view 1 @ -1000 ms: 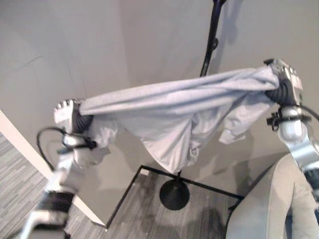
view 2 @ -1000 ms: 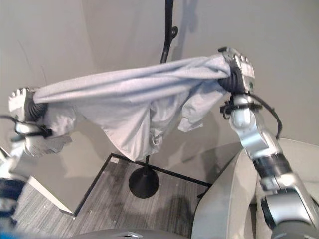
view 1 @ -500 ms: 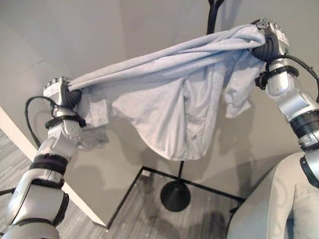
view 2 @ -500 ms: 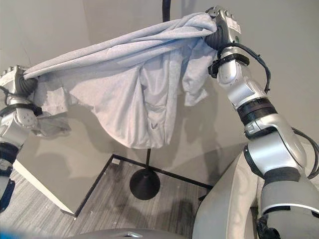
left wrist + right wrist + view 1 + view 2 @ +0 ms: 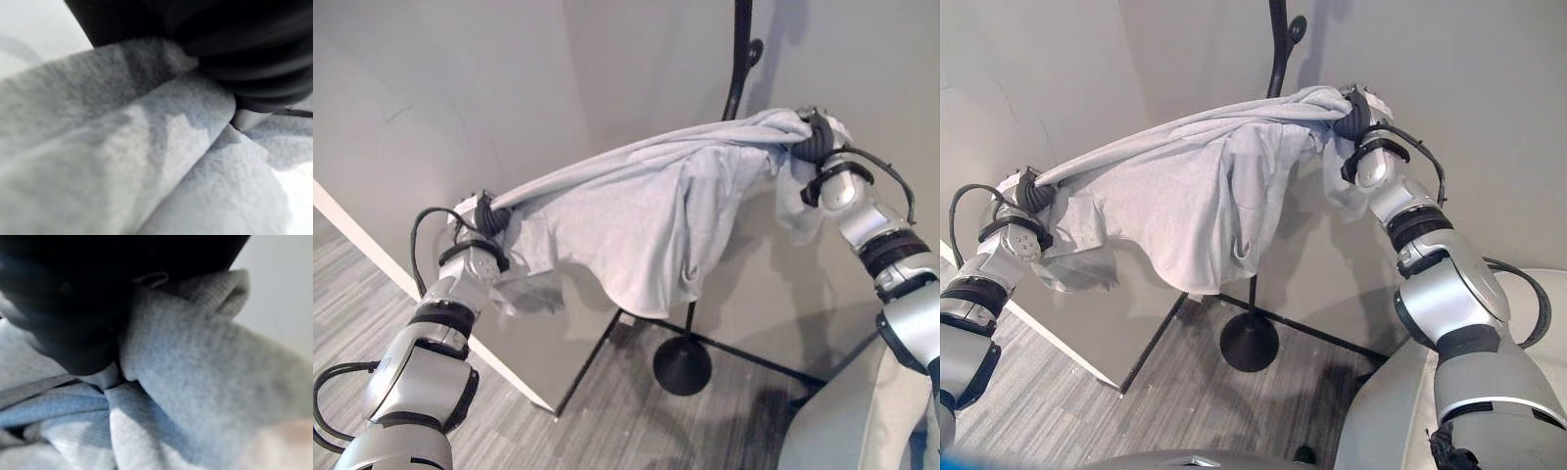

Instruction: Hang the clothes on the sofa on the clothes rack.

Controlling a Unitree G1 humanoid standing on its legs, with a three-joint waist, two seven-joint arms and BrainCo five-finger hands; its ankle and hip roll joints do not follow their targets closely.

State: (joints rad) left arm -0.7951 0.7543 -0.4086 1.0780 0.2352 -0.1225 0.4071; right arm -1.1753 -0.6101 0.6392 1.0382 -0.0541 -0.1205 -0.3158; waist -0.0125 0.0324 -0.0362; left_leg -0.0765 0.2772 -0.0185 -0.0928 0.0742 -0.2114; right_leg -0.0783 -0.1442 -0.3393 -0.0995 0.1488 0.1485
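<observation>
Fingers of left hand (image 5: pixel 487 217) and right hand (image 5: pixel 815 137) clamp opposite ends of grey garment (image 5: pixel 636 220), stretched in front of black clothes rack (image 5: pixel 740 59).

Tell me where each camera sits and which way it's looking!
Left eye view: on the head, looking down at the grey garment stretched between both arms in front of the black rack; left hand low, right hand high.
Right eye view: beside it, facing the same way; both arms and the sofa show.
Left wrist view: on the left wrist, pressed close to the cloth; dark ribbed cover visible.
Right wrist view: on the right wrist, close on bunched cloth; dark cover visible.
All four share the garment.
</observation>
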